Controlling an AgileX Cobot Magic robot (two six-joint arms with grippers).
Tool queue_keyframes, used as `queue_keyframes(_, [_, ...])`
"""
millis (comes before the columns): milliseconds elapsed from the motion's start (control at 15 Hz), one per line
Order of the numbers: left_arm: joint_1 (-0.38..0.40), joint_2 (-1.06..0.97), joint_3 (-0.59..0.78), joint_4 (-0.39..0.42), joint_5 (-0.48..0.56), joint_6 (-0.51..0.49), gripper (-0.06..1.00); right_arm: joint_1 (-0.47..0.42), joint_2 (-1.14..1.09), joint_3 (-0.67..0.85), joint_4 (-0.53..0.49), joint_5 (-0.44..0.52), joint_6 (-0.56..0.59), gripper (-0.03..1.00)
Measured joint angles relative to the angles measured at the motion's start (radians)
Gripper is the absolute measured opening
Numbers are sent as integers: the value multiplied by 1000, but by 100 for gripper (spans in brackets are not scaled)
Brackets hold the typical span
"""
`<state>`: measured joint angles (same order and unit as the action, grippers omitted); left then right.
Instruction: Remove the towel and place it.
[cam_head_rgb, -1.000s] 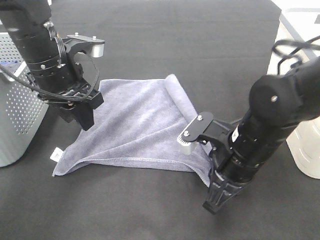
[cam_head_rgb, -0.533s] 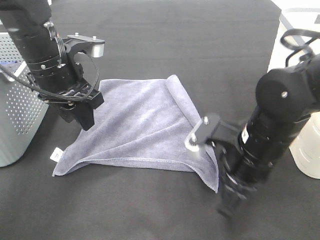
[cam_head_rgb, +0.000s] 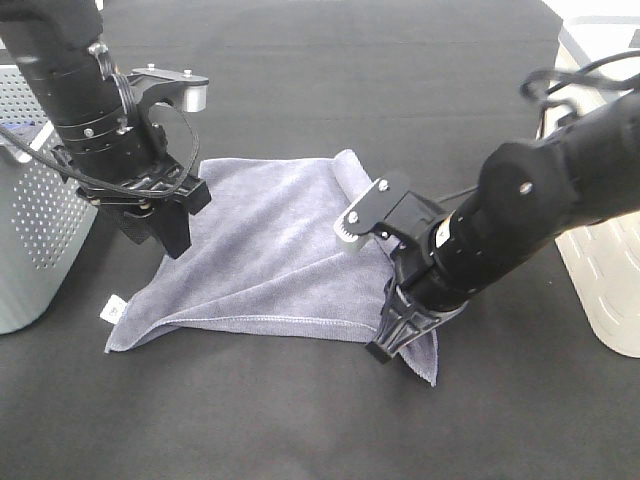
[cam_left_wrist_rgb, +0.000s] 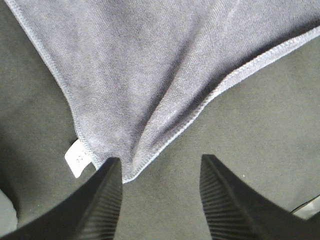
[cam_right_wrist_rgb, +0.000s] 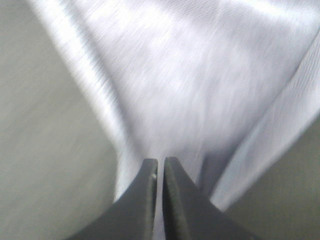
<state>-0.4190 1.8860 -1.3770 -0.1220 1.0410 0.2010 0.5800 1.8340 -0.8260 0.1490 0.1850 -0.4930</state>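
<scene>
On the black table (cam_head_rgb: 350, 70), near the perforated grey bin (cam_head_rgb: 30, 200) but not touching it: the towel (cam_head_rgb: 270, 250), spread mostly flat. Lies with one corner pointing toward the bin, the small white tag (cam_head_rgb: 113, 309) sticking out from the stitched hem there. Along the edge farthest from the bin, a rolled-over fold; from the tagged corner inward, a low crease in the cloth (plainest in the left wrist view). Over the towel's bin-side edge, clear of the cloth: the left gripper (cam_head_rgb: 160, 238). Hangs with jaws apart and nothing between them, only hem, tag and bare tabletop showing through the gap. Down at the towel's corner farthest from the bin: the right gripper (cam_head_rgb: 385, 347), tilted, fingers pressed together, tips at the cloth. Cannot tell whether a pinch of fabric sits between those fingers (right wrist view blurred, just a hairline gap over pale cloth). Beyond that gripper, well apart from the bin and off the towel: a white container (cam_head_rgb: 600, 290) at the table's edge.
</scene>
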Motion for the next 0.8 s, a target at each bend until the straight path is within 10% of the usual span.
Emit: queue_keyframes(800, [0,0,0,0,0,-3,46,0,33,-11,8,247,-34,6])
